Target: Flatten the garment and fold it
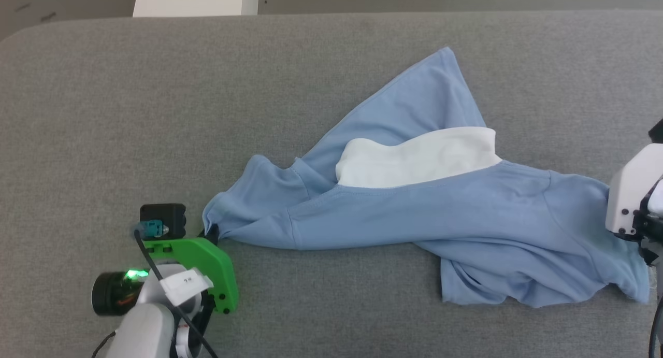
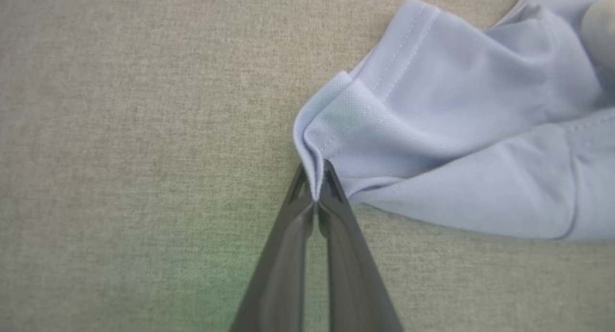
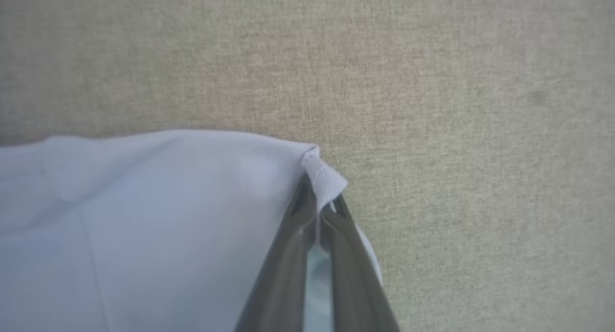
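**Both grippers clamped on the shirt's ends**

Your garment [image 1: 414, 218] lies rumpled on the grey tabletop [image 1: 155, 114], from just left of the middle across to the right edge. It is light blue, with a white panel [image 1: 414, 161] showing and one corner peaked toward the far edge. Your left gripper [image 2: 315, 197] is pinched on a hemmed fold at the garment's left end. Your right gripper [image 3: 319, 212] is closed on a corner at its right end. The white tag [image 1: 185, 284] on the left arm has marks too small to read.

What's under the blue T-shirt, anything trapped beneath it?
The T-shirt lies bunched on the gray fabric surface, which shows all around it. A blue fold covers the white panel along its lower edge. Whatever is beneath the cloth is hidden.
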